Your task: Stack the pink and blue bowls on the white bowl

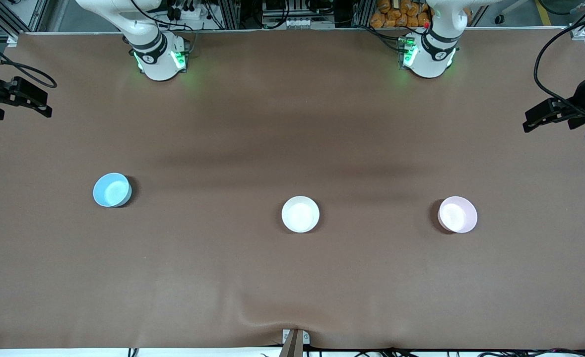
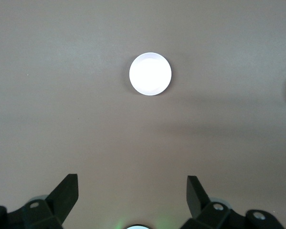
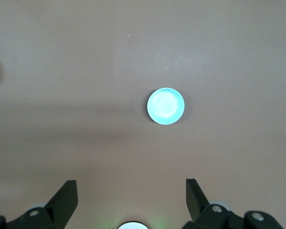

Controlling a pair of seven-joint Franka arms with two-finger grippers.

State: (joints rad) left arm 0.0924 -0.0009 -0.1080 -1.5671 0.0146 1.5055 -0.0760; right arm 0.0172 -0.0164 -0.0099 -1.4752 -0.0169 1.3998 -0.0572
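The light blue bowl (image 1: 112, 190) sits toward the right arm's end of the table. The white bowl (image 1: 300, 214) sits in the middle, and the pale pink bowl (image 1: 457, 214) toward the left arm's end. All three stand apart, upright and empty. My right gripper (image 1: 44, 106) hangs open and empty in the air at its end of the table. The right wrist view shows its open gripper (image 3: 131, 181) with the blue bowl (image 3: 165, 106) well ahead. My left gripper (image 1: 529, 123) is likewise open and empty (image 2: 132, 177). The pink bowl (image 2: 150, 74) looks washed-out pale there.
The brown table cover (image 1: 292, 277) is bare around the bowls, with a small wrinkle at its front edge by a mount (image 1: 293, 342). Both arm bases (image 1: 158, 57) (image 1: 428, 52) stand at the table's back edge.
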